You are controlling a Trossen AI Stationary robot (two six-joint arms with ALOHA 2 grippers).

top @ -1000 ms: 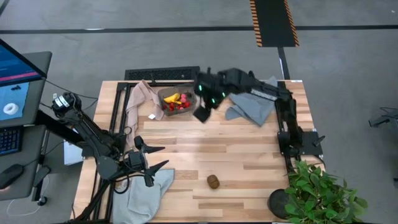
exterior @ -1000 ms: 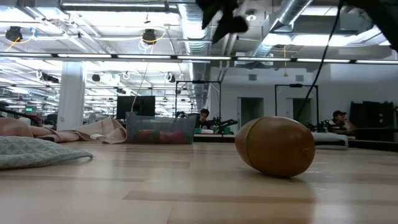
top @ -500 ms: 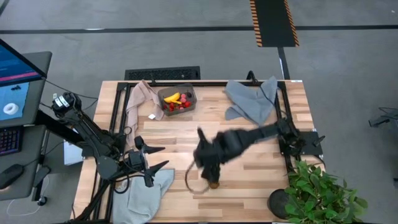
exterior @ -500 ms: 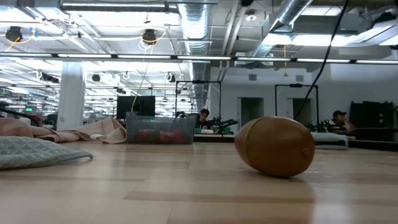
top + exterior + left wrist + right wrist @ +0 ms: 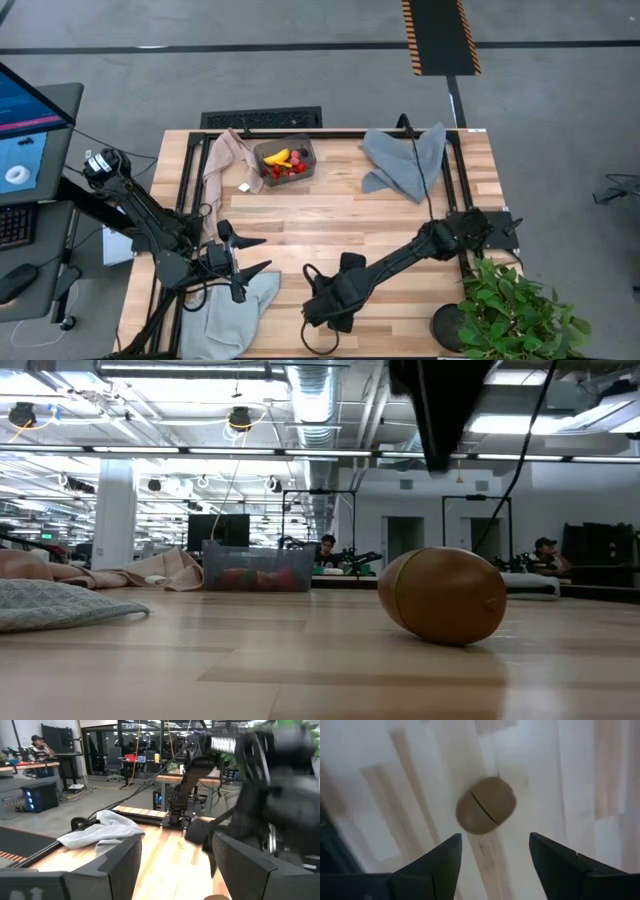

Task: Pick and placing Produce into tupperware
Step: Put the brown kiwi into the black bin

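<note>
The brown kiwi [image 5: 486, 805] lies on its side on the wooden table near the near edge; it also shows in the low view [image 5: 445, 595]. My right gripper [image 5: 495, 836] is open above it, with clear space between them in the low view [image 5: 440, 410]. In the high view the right gripper [image 5: 335, 300] covers the kiwi. The tupperware [image 5: 285, 158] stands at the far side and holds a yellow banana and red strawberries. A tiny white piece [image 5: 243, 186] lies on the table near it. My left gripper [image 5: 258, 254] is open and empty at the near left.
A beige-pink cloth [image 5: 222, 160] lies left of the tupperware, a grey-blue cloth [image 5: 405, 160] at the far right, and another grey cloth [image 5: 235, 310] at the near left under my left arm. A potted plant [image 5: 520, 310] stands at the near right corner.
My right gripper has swept from beside the tupperware at the far side toward the table's near edge. It now stands over the kiwi and has come down nearer the table. The kiwi has not moved.
</note>
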